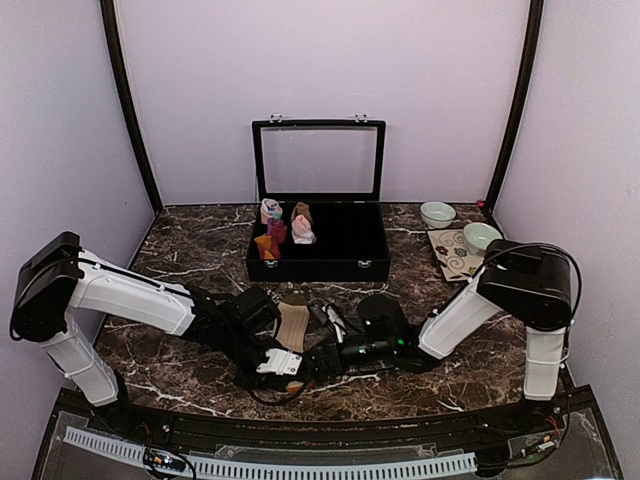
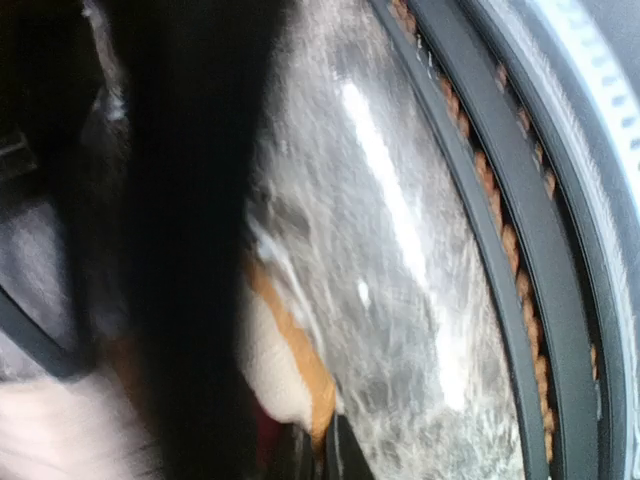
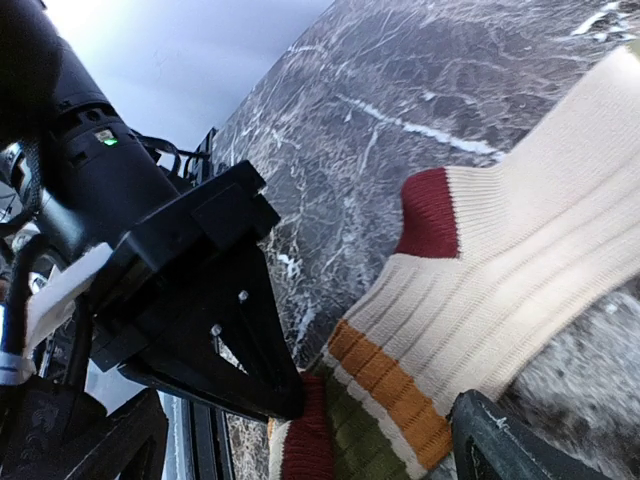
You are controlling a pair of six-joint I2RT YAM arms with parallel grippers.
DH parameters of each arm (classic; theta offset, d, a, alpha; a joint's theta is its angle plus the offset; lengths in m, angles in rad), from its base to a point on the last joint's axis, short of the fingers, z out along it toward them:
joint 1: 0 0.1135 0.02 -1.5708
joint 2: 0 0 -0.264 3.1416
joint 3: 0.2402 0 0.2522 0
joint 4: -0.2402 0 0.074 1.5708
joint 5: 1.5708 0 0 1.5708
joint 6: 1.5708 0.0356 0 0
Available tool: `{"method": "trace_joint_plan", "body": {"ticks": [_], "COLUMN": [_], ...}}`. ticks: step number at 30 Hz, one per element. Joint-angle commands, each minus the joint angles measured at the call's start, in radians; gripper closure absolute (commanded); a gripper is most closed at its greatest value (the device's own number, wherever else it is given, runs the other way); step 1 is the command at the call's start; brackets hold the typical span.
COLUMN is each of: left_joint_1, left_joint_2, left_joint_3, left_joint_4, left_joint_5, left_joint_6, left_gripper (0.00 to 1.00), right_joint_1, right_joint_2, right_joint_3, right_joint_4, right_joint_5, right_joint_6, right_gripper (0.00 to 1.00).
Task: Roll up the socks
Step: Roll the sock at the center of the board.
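Top view: both arms are folded in low over the marble table (image 1: pixel 200 250), meeting down at about 6 o'clock, right by the near edge. The left gripper (image 1: pixel 285 368) comes in from 9 o'clock and the right gripper (image 1: pixel 318 362) from 3 o'clock, and they end up just beside each other.

The sock (image 1: pixel 292 325) is there too, the striped one. Its ribbed cream part lies flat on the marble and runs up toward 12 o'clock from the grippers. The right wrist cam shows it best: cream ribs, a dark red heel patch, then orange, olive and red bands at the cuff end. That cuff end sits low in that view, between the black body of the left gripper and the right gripper's own dark finger (image 3: pixel 500 440). That finger sits far out to one side, so the right jaws look wide, not pinched on anything.

Left wrist cam is a smeared mess — just marble, the table's curved rim and a bit of cream and orange fabric (image 2: pixel 285 365) next to a big dark blur. So I can't tell if the left jaws are apart or gripping.

Further back at 12 o'clock there's a black case (image 1: pixel 320 265) with its glass lid up and a few rolled bundles (image 1: pixel 280 228) in its left end. At 2 o'clock: two pale bowls (image 1: pixel 437 213) on and beside a patterned mat (image 1: pixel 452 255), well apart from the sock.
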Motion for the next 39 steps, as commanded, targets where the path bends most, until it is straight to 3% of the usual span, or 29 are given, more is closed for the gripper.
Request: {"method": "trace_joint_plan", "body": {"ticks": [1,6,9,17,21,23,27,31,36,39], "left_joint_1": [0.039,0.041,0.049,0.154,0.197,0.221,0.251,0.282,0.316,0.320], "left_joint_2": [0.110,0.145,0.154,0.154,0.167,0.185,0.242,0.326,0.393,0.426], "left_joint_3": [0.013,0.039,0.036,0.085,0.105,0.126,0.140,0.187,0.244,0.268], "left_joint_4": [-0.169,-0.185,-0.208,-0.295,-0.344,-0.397,-0.479,-0.565,-0.634,-0.667], "left_joint_5": [-0.069,-0.125,-0.139,-0.023,0.029,0.093,0.167,0.207,0.248,0.246], "left_joint_6": [-0.070,-0.062,-0.053,-0.027,0.008,0.029,0.084,0.120,0.157,0.170], "left_gripper": [1.00,1.00,1.00,1.00,1.00,1.00,1.00,1.00,1.00,1.00], "right_joint_1": [0.016,0.021,0.026,0.129,0.129,0.136,0.260,0.281,0.288,0.286], "right_joint_2": [0.100,0.059,-0.026,-0.469,-0.540,-0.561,-0.517,-0.448,-0.350,-0.283], "right_joint_3": [-0.163,-0.227,-0.287,-0.339,-0.374,-0.419,-0.514,-0.451,-0.271,-0.186], "right_joint_4": [-0.282,-0.307,-0.332,-0.527,-0.492,-0.311,0.130,0.114,0.005,-0.010], "right_joint_5": [0.098,0.154,0.266,0.876,1.069,1.003,0.977,0.772,0.545,0.478], "right_joint_6": [0.078,0.064,0.046,-0.037,0.126,-0.008,-0.461,-0.628,-0.842,-0.964], "right_gripper": [0.01,0.01,0.01,0.01,0.01,0.01,0.01,0.09,0.28,0.29]}}
